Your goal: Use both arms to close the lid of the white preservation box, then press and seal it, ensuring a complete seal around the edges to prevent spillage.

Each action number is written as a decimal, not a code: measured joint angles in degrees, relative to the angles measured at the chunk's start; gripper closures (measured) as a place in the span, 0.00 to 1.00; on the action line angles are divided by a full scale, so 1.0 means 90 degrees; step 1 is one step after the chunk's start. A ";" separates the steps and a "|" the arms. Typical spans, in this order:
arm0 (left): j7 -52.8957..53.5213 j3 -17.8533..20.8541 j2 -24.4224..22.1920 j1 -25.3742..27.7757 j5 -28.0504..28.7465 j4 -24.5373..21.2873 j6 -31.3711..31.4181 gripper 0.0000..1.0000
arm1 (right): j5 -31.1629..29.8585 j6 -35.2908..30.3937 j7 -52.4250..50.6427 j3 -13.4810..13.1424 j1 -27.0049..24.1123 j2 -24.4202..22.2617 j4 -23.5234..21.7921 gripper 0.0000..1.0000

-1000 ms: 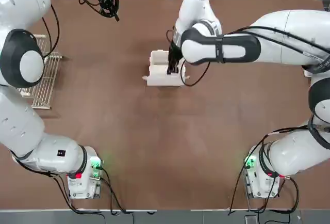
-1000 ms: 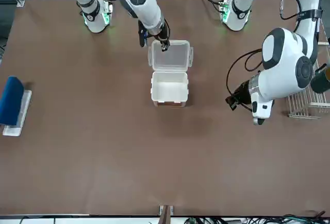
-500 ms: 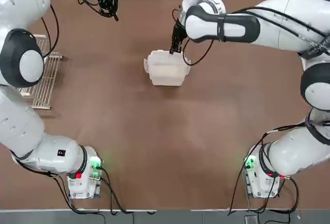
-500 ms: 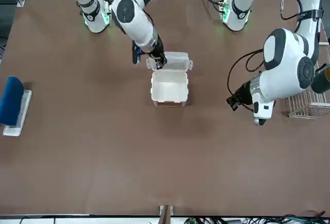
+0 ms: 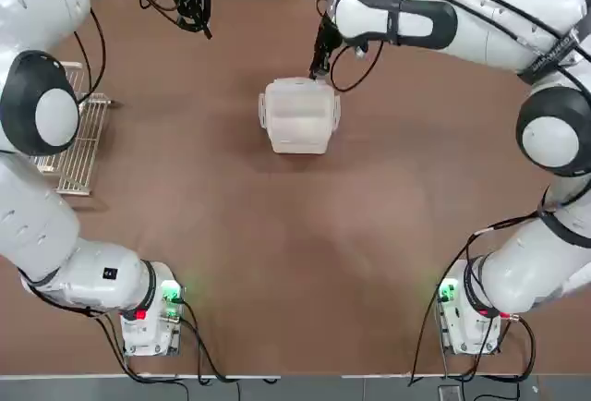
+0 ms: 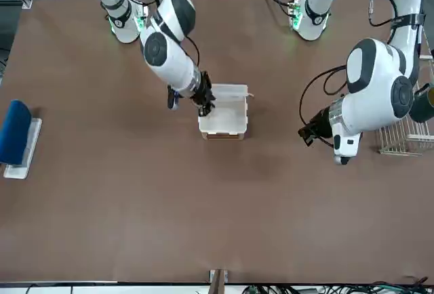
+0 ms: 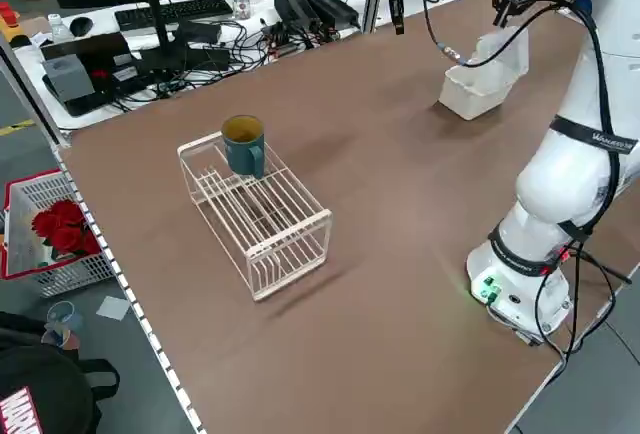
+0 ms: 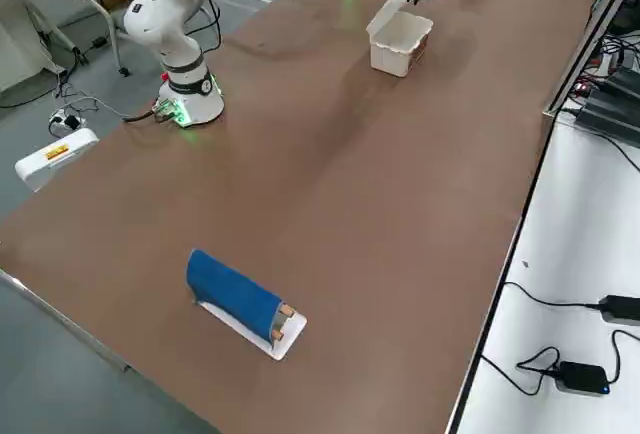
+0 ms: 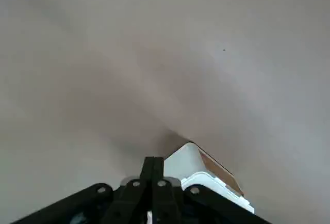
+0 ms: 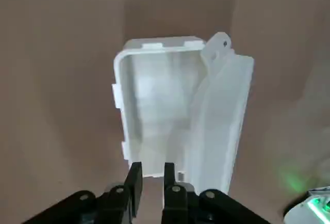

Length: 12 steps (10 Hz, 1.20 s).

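A brown table [image 5: 277,262] is seen from the top, with the white preservation box [image 5: 298,116] mid-table, lid [image 5: 297,110] standing up. In front view, right gripper [image 6: 203,103] sits beside it, fingers slightly parted, nothing held. Left gripper [image 6: 303,133] is parked aside, fingers pinched together, empty.

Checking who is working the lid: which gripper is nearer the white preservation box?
Right. The right gripper sits at the far edge of the white preservation box, by the lid. The left gripper is parked well away, toward the wire rack.

two arms [image 5: 55,115], one white preservation box [image 5: 298,116], one wire rack [image 7: 257,210], one mug [image 7: 243,144]
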 joint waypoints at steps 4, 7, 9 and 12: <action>-0.0004 -0.0009 0.0026 -0.0050 0.0000 -0.0016 0.0150 0.99 | -0.0007 -0.0738 -0.0062 -0.0385 -0.0060 0.0240 0.0947 0.39; -0.0286 -0.0162 0.0087 -0.0154 -0.0002 -0.0168 0.0310 0.99 | -0.0563 -0.1161 -0.0714 -0.0376 -0.0023 0.0243 0.1014 0.26; -0.0544 -0.0333 0.0109 -0.0380 -0.0032 -0.0547 0.0678 0.99 | -0.0847 -0.1238 -0.0859 -0.0326 0.0191 0.0259 0.0998 0.21; -0.0555 -0.0463 0.0117 -0.0413 -0.0185 -0.0911 0.1000 0.99 | -0.0939 -0.1187 -0.0658 -0.0309 0.0738 0.0289 0.0911 0.68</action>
